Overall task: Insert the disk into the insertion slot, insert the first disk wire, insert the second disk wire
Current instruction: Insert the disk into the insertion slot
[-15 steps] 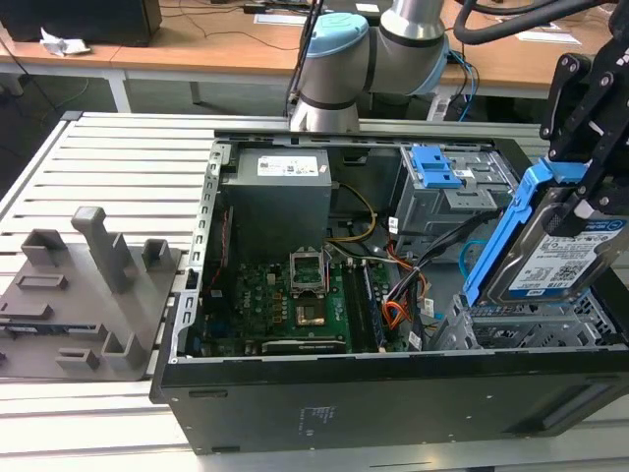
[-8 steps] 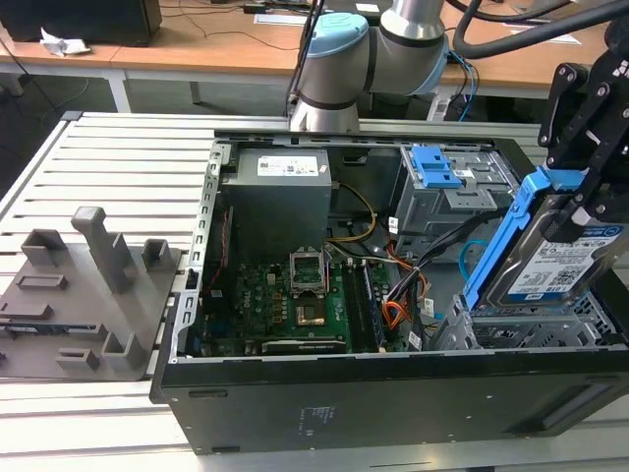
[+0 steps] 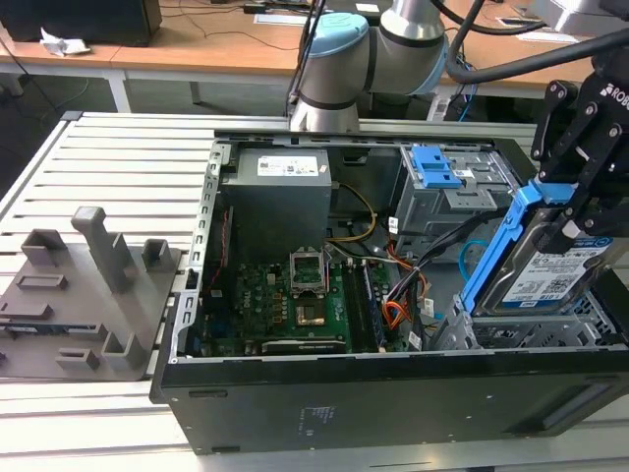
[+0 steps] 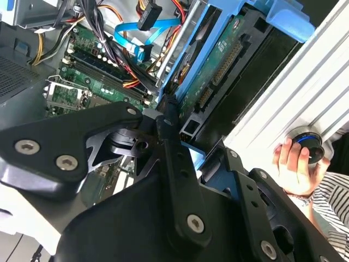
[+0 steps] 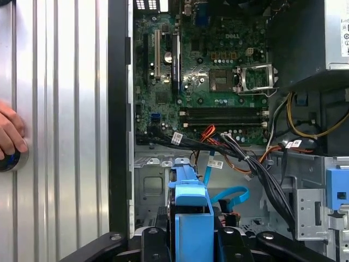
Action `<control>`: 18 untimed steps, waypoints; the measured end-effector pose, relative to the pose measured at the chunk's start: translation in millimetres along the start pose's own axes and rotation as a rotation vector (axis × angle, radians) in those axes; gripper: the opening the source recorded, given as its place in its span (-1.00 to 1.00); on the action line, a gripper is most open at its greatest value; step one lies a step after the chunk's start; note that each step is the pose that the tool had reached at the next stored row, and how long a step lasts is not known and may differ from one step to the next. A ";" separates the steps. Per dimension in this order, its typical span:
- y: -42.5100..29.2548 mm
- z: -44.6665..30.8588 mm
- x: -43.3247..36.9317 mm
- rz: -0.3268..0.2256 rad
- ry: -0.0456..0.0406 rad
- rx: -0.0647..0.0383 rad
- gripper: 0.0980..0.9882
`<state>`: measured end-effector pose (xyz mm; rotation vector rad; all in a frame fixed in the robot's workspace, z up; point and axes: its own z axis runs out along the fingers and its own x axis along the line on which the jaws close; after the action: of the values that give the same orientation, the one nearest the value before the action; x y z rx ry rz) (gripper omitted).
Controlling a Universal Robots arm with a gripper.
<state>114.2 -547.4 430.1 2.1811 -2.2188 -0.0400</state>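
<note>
At the exterior view's right end of the open computer case [image 3: 295, 393], one disk [image 3: 546, 275] hangs tilted, its labelled face up. Its lower edge is at the top of the one insertion slot [image 3: 526, 332]; whether it has entered cannot be told. The fingers [image 3: 558, 147] of the single gripper [image 3: 565, 211] are about half open, gripping the disk's blue bracket. One second disk wire [image 3: 470, 258] loops just beside the bracket, between it and the taller cage [image 3: 442, 202]; that makes two cages in the case. The one arm [image 3: 339, 54] stands behind the case, its wrist reaching toward the exterior view's right and slanting down. One grey fixture [image 3: 88, 285] sits on the slatted counter [image 3: 108, 157]. One person's hand [image 4: 294, 161] rests on a round button [image 4: 308, 146].
</note>
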 end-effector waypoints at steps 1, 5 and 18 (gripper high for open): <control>-0.1 3.4 0.0 0.000 -0.0001 0.000 -0.40; -0.4 11.1 0.0 0.000 0.0001 0.000 -0.40; -1.0 25.1 -0.1 0.000 0.0001 0.000 -0.40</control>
<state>114.2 -547.4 404.9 2.1810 -2.2188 -0.0399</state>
